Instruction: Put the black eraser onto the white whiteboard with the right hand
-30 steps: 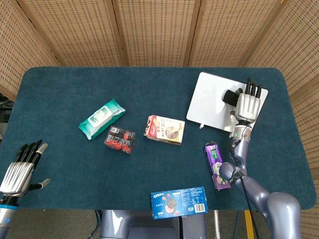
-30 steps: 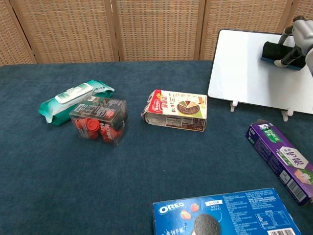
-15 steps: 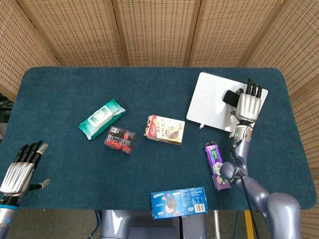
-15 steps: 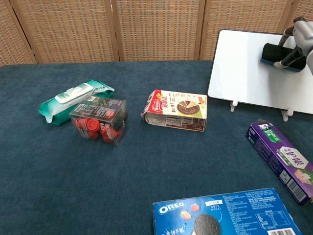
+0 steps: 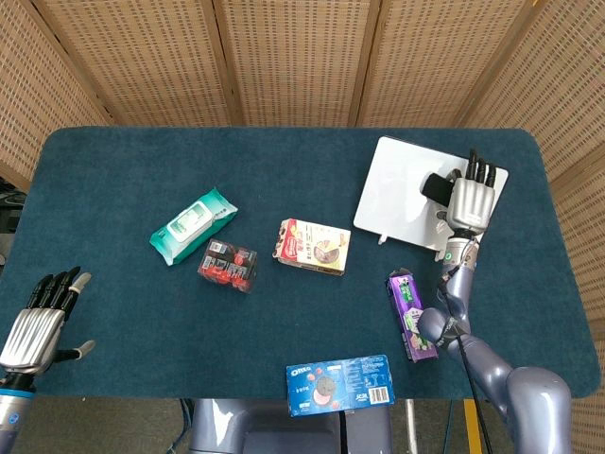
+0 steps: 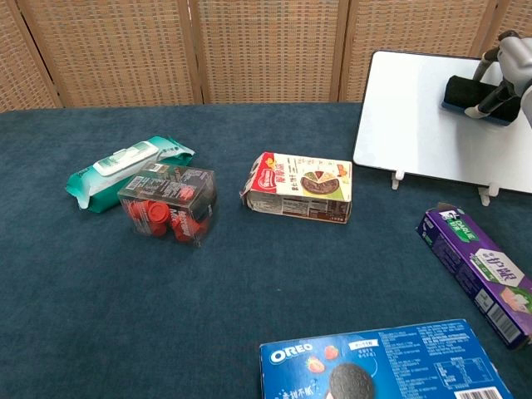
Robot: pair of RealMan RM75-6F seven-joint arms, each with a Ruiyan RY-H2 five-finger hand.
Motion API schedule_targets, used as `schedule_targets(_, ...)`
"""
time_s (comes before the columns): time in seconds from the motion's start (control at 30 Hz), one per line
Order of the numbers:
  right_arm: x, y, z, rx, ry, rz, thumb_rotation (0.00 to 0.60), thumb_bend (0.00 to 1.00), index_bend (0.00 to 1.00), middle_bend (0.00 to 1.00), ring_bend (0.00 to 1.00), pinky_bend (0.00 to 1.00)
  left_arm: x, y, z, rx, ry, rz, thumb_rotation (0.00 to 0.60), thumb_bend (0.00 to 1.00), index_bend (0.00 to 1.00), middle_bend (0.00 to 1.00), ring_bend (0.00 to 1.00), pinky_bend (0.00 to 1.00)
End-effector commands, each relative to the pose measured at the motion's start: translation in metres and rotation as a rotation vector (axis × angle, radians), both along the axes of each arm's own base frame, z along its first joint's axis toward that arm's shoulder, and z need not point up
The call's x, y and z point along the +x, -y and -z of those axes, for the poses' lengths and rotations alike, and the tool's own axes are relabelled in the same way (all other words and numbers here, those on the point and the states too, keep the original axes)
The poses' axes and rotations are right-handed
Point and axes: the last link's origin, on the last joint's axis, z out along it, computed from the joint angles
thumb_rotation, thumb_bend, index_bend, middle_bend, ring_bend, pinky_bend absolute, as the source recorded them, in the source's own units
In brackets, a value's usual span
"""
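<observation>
The black eraser (image 5: 436, 186) sits on the white whiteboard (image 5: 402, 194), up toward its far right part, and the right robot hand (image 5: 469, 200) is right on it. In the chest view a fingertip (image 6: 475, 110) curls around the near side of the eraser and presses on it, so the hand holds it there against the board. The whiteboard lies at the far right of the table (image 5: 123, 170). Just in front of it lies a purple toothpaste box (image 5: 410, 314), and near the table's front edge is a blue Oreo box (image 5: 340, 384). Mid-table sits a cookie carton (image 5: 314, 246), with a clear pack of red items (image 5: 227, 264) and a green wet-wipes pack (image 5: 192, 225) touching each other further left. Down at the front left corner, the left robot hand (image 5: 40, 323) hovers over the table, fingers spread, nothing in it.
</observation>
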Motion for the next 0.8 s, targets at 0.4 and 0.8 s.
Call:
schedule_targets(0.4,0.0001,0.0004,-0.0014,-0.003,0.0,-0.002,0.6,0.23,0.38,0.0,0.0,0.0,0.0002,0.0001,0.0003,-0.001,-0.001,0.0,0.6,0.14,0.0,0.0,0.0,0.0)
schedule_targets(0.8,-0.0002,0.0001,-0.0008,-0.003,0.002,-0.005,0.6,0.21,0.33,0.0,0.0,0.0,0.0004,0.0002,0.0009,-0.004,-0.003,-0.002,0.6,0.14,0.0,0.0,0.0,0.0)
